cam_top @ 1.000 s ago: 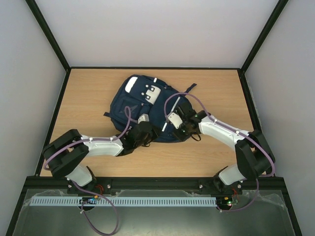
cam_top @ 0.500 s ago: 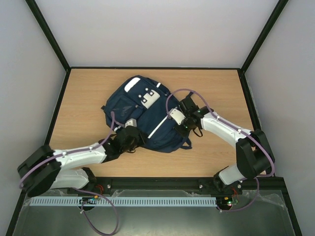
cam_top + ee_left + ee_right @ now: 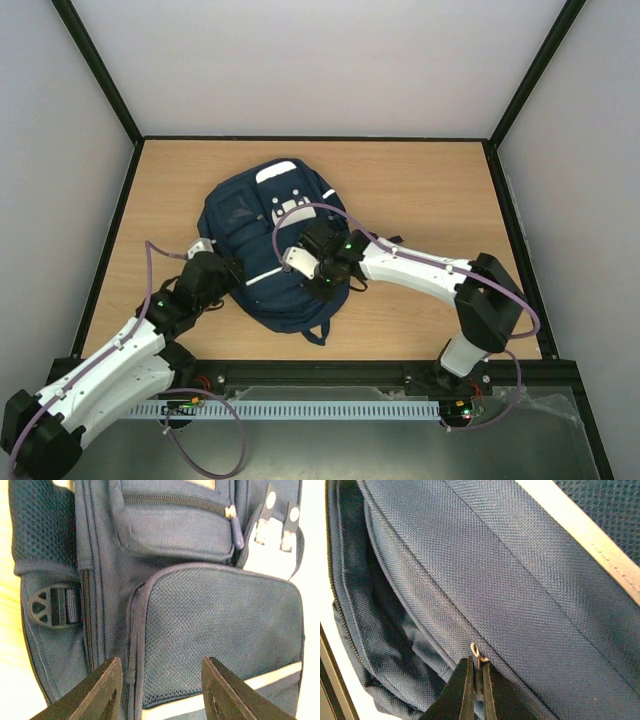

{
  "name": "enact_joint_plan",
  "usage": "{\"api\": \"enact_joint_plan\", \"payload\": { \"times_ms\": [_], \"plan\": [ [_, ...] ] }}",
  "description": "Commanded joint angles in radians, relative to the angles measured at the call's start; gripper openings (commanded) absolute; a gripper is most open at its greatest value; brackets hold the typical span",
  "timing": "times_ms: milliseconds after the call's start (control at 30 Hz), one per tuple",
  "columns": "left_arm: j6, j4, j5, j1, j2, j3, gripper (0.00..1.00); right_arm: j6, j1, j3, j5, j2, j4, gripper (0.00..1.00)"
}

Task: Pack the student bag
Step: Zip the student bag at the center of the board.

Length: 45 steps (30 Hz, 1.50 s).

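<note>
The navy student bag [image 3: 262, 240], marked with white stripes and grey-white patches, is laid flat at table centre, front pockets upward.

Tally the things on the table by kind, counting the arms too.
Backpack: 1
Robot arms: 2 (left gripper open, right gripper shut on a zipper pull)
Total: 3

The top camera looks down from the near side; both wrist cameras sit close on the shared student bag [image 3: 235, 215], seemingly different panels.
</note>
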Motion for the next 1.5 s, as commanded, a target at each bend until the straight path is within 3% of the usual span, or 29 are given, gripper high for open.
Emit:
{"api": "enact_joint_plan", "payload": {
  "times_ms": [0, 267, 433, 900, 1167, 1367, 1467],
  "plan": [
    [-0.045, -0.062, 0.106, 0.003, -0.004, -0.036, 0.47, 0.027, 0.004, 0.055, -0.041, 0.043, -0.059, 0.01],
    [-0.174, -0.078, 0.167, -0.01, -0.126, -0.117, 0.54, 0.022, 0.004, 0.018, -0.032, 0.03, -0.05, 0.01],
    [-0.174, 0.046, 0.219, -0.011, -0.1, -0.165, 0.54, 0.023, 0.004, 0.02, -0.037, 0.036, -0.05, 0.01],
    [-0.126, 0.2, 0.241, -0.011, 0.009, -0.166, 0.32, 0.023, 0.004, 0.016, -0.036, 0.045, -0.049, 0.01],
    [-0.113, 0.229, 0.288, -0.011, 0.058, -0.142, 0.36, 0.026, 0.004, 0.025, -0.037, 0.057, -0.05, 0.01],
    [-0.106, 0.182, 0.233, -0.012, 0.047, -0.143, 0.04, 0.012, 0.002, 0.014, -0.012, 0.049, -0.06, 0.01],
    [-0.099, 0.132, 0.194, -0.008, 0.025, -0.138, 0.02, -0.015, -0.005, -0.016, 0.016, 0.028, -0.074, 0.01]
  ]
}}
